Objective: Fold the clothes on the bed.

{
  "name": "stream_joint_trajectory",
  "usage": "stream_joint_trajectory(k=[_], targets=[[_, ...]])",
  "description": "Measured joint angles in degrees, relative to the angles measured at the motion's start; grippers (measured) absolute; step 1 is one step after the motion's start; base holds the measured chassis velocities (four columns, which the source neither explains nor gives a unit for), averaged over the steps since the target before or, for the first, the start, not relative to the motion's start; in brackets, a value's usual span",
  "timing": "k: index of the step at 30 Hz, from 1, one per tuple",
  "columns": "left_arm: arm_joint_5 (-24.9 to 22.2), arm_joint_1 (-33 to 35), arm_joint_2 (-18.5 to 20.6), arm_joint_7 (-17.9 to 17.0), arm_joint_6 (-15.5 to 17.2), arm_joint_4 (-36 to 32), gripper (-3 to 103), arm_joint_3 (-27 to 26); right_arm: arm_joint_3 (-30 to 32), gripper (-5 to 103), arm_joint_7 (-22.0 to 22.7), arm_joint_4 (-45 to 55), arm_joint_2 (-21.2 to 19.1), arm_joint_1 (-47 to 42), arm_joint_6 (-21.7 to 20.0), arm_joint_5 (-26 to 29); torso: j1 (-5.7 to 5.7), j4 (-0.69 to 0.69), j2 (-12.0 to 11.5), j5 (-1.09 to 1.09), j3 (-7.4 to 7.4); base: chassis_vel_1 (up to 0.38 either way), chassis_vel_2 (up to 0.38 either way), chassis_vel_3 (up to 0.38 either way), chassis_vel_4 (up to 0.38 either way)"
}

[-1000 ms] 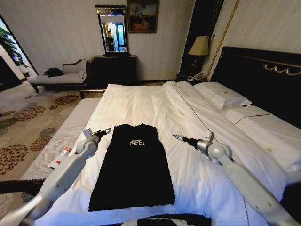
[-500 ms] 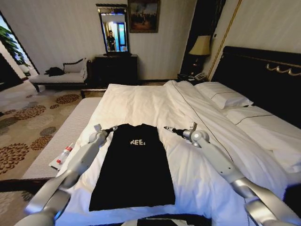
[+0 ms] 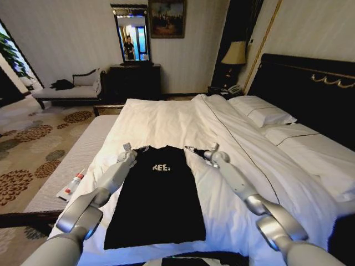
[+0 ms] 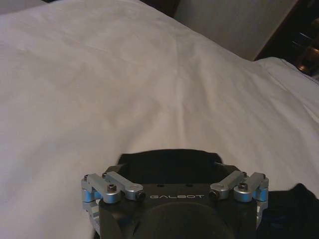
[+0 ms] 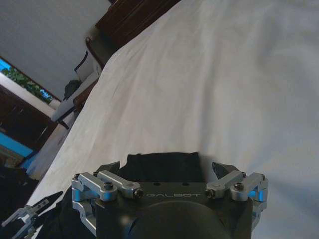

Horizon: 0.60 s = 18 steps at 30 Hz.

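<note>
The clothes, one black T-shirt [image 3: 158,199] with white lettering, lie flat as a long rectangle on the white bed [image 3: 166,119], collar end away from me. My left gripper [image 3: 138,151] is at the shirt's far left corner. My right gripper [image 3: 191,149] is at the far right corner. Both are stretched forward and low over the fabric. In the left wrist view the gripper [image 4: 169,162] is open, with the black shirt [image 4: 164,174] edge lying between its jaws. The right gripper [image 5: 165,168] is also open over the shirt [image 5: 159,162] edge.
White pillows [image 3: 263,113] and a dark headboard [image 3: 310,88] lie to the right. A grey bench [image 3: 83,149] runs along the bed's left side with a small tube [image 3: 75,182] on it. A dresser [image 3: 136,80] and chaise longue [image 3: 69,91] stand far behind.
Both arms have reached forward along the shirt's sides, bringing the grippers from just outside its shoulders to its far corners and closer together. The shirt has not moved.
</note>
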Motion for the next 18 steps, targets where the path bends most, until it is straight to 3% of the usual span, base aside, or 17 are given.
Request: stream_joint_trajectory(k=[10,18], targets=[[-0.6,0.6,2.8,-1.3,-0.4,-1.6,99,-0.3,0.4,100,-3.8,-8.8,3.2,3.4,4.1,-6.3,0.00,-0.05,0.0,0.01,0.00,0.000,0.000,0.000,0.000],[-1.6,1.2,3.7,-2.0,-0.5,-2.9,99,-0.5,-0.2,100,-4.4,-11.9,4.1,4.6,4.3,-8.1,0.00,-0.06,0.0,0.01,0.00,0.000,0.000,0.000,0.000]])
